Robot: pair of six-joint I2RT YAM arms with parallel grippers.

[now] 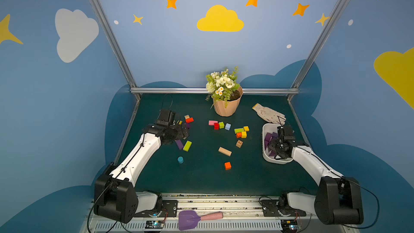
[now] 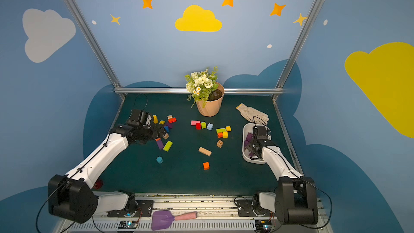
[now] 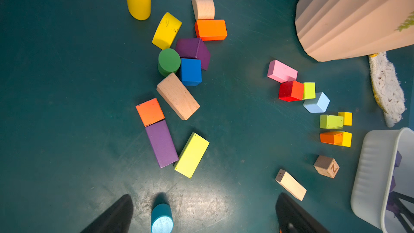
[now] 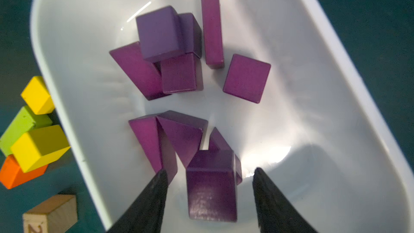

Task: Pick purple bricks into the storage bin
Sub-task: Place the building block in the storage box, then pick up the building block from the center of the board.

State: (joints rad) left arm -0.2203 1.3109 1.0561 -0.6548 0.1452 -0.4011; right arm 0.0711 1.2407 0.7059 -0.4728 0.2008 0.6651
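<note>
While the right gripper [image 4: 210, 170] hangs over the bin [image 4: 313, 86], jaws apart and clear of the purple block [image 4: 211, 189], it should lift straight up.

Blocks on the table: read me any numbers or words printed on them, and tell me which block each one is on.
"2": on a side face of the plain wooden cube, near the storage bin.
"18": on the end face of the plain wooden oblong block.
Small dark marks on the lime oblong block: too small to read.
Nothing else on the blocks is readable.
</note>
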